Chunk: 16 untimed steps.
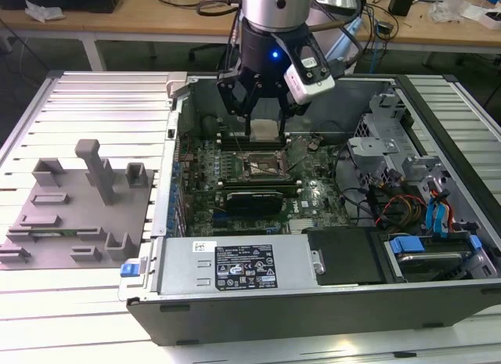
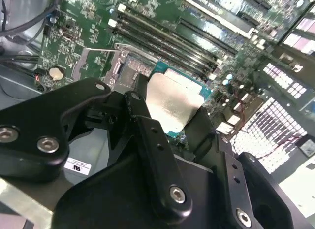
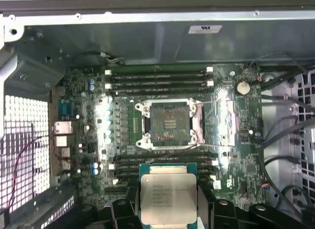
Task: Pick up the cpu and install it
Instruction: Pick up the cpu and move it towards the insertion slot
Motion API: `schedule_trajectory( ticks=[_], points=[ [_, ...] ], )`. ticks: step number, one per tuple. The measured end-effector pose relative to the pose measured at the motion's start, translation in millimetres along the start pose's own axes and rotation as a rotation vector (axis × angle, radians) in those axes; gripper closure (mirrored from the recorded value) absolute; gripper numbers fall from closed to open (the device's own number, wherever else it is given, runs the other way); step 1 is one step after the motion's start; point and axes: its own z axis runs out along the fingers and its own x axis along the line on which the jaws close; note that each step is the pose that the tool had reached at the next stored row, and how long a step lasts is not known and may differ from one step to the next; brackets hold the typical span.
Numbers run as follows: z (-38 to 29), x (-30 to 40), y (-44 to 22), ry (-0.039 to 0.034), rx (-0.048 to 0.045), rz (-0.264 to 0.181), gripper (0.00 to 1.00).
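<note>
My gripper (image 1: 264,129) hangs inside the open computer case, shut on the cpu (image 1: 264,130), a flat square chip with a pale silver top. The chip is held above the motherboard, a little behind the dark square socket (image 1: 264,164) with its metal frame. In the first wrist view the cpu (image 3: 168,197) sits between the black fingers (image 3: 129,203), just short of the open socket (image 3: 170,124). In the second wrist view the cpu (image 2: 172,102) shows its silver top and green edge, clamped by the fingers (image 2: 142,121).
The grey plastic tray (image 1: 74,215) with upright blocks lies at the exterior view's left, outside the case. Memory slots (image 3: 160,77) flank the socket. Drive cage and cables (image 1: 407,192) fill the case's right side. The power supply (image 1: 235,266) lies along the front.
</note>
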Motion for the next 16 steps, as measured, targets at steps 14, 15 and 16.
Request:
schedule_trajectory(
  ticks=[14,15,16],
  points=[
    [34.3,-1.9,29.8,0.0014,-0.0012,-0.047,0.45],
    [35.3,-2.0,30.1,0.0015,-0.0011,-0.047,0.45],
    [37.5,-2.2,30.4,0.0014,-0.0013,-0.047,0.45]
  ],
)
